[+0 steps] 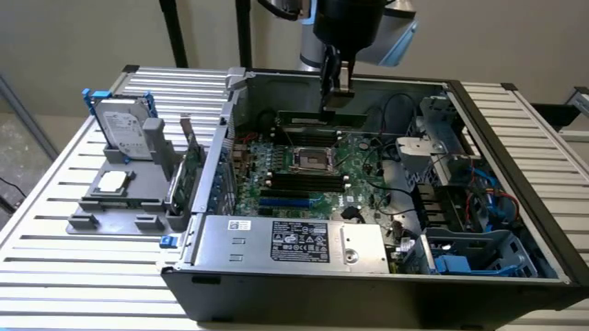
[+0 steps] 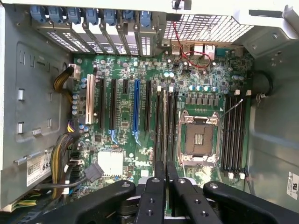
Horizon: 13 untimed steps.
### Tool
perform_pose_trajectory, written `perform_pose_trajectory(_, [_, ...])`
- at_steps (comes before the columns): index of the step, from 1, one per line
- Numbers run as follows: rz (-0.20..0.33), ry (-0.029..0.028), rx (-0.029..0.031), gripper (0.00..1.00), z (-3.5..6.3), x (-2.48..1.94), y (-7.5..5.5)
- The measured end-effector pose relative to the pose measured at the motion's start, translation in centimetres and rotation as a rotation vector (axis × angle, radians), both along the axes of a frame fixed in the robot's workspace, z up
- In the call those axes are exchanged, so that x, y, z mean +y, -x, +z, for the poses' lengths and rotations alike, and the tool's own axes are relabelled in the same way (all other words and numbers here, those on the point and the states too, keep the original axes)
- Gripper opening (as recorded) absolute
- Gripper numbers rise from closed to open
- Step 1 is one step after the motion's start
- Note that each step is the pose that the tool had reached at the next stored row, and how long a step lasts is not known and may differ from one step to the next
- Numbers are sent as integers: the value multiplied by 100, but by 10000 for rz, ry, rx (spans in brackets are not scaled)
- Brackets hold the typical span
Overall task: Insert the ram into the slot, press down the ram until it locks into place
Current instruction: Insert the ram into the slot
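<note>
- One slatted metal table carries the whole set-up.
- Open PC case lies on the table, w/ its green mobo facing up.
- Black gripper hangs high over the board in the ext. view, on the near side of the silver CPU socket. In the wrist view its fingers are set narrow, clamped on the ram.
- Ram, a thin green stick, runs level across the ext. view under the fingertips. In the wrist view it shows edge-on, in line w/ the black slots just beside the CPU socket.
- Which slot lies under the ram can't be told, but the two don't touch.
</note>
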<state>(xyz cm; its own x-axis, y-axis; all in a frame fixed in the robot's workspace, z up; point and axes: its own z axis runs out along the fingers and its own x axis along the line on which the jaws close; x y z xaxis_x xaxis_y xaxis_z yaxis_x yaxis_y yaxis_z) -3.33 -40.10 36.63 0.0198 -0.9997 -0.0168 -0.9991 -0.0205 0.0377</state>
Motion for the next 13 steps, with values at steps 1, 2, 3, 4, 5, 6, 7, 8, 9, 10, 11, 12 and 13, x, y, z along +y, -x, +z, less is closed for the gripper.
perform_pose_trajectory(1, [-29,0,-1,13,-18,0,13])
perform_pose_trajectory(2, [-57,0,-2,13,-36,0,28])
perform_pose_trajectory(3, [-84,-1,-3,13,-54,-1,41])
perform_pose_trajectory(4, [-109,0,-3,13,-72,-1,55])
perform_pose_trajectory(5, [-131,1,-6,13,-90,-1,65])
perform_pose_trajectory(6, [-148,1,-11,13,-108,-2,70])
perform_pose_trajectory(7, [-163,0,-14,13,-126,-3,71])
perform_pose_trajectory(8, [-183,0,-18,13,-146,-4,72])
perform_pose_trajectory(9, [-203,-2,-23,13,-164,-6,72])
perform_pose_trajectory(10, [-226,-1,-27,13,-183,-9,72])
perform_pose_trajectory(11, [-248,0,-33,13,-200,-11,72])
perform_pose_trajectory(12, [-266,0,-40,13,-218,-13,72])
perform_pose_trajectory(13, [-275,0,-48,13,-236,-14,72])
